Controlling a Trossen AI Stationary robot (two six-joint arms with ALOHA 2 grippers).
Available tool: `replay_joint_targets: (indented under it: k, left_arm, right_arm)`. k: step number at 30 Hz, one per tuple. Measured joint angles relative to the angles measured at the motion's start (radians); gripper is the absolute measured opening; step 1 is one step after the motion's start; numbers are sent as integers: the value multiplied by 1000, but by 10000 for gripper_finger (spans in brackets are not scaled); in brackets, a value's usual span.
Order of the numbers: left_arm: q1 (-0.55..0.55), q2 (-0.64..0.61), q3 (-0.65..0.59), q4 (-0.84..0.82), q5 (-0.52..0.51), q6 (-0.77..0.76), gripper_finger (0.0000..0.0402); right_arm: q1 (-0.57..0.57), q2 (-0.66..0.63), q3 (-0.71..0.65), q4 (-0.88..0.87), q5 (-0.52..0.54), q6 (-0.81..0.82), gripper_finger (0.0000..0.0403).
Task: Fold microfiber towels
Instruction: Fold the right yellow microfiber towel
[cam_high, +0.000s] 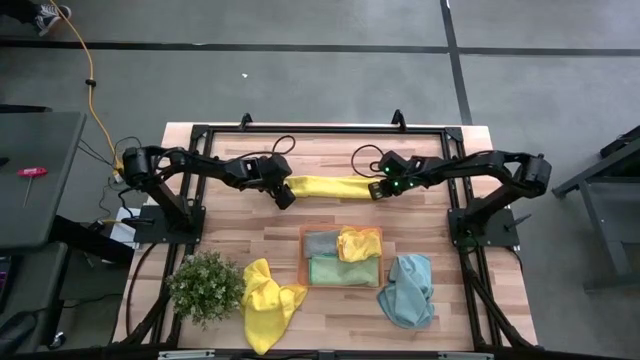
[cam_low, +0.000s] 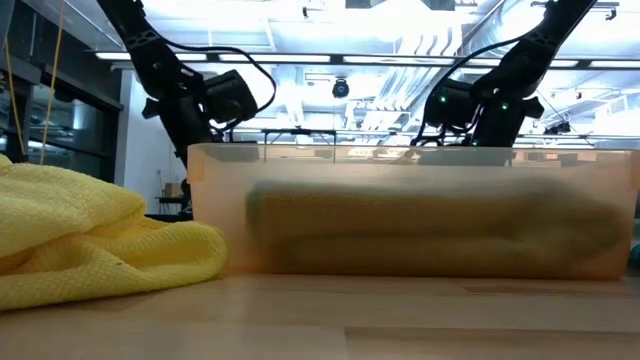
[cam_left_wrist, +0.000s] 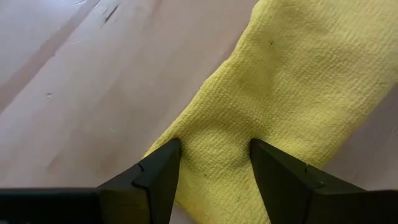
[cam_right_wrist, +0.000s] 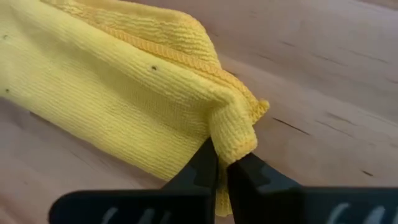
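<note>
the yellow towel (cam_high: 325, 187) lies rolled or folded into a long strip on the bare wood of the table (cam_high: 240, 225), behind the orange tray (cam_high: 341, 284), stretched between the two arms. the right gripper (cam_right_wrist: 222, 163) is clamped shut on a bunched corner at the strip's right end, pinching only a small fold of cloth. the left gripper (cam_left_wrist: 214, 163) has its fingers spread, straddling the strip's left end with cloth between them but not squeezed, so that end looks unheld. the risk, as i judge it, is lopsided handling: if the right arm lifts or pulls while the left is not closed, the strip may drag across the wood, unroll, or twist out of its fold. the right pinch is thin and near the hem, so the fuzzy cloth could slip free under tension. if the left fingers close where they stand they may catch only the top layer, and the layers would then slide apart. the strip's long axis runs left to right across the table in the high view, nearly level, one end pointing at each gripper. another yellow towel (cam_high: 266, 303) lies crumpled near the plant (cam_high: 205, 285), a blue towel (cam_high: 408, 290) sits right of the tray, and folded ones rest in it.
</note>
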Motion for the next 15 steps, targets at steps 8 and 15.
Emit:
replay_joint_targets:
  k: [8,15]
  left_arm:
    - [0,-58,30,-67,26,45,186]
    - [1,-122,65,-68,26,122,186]
  right_arm:
    - [-32,-64,-2,-157,63,-28,2]
    - [-87,-166,-2,-280,90,-104,1]
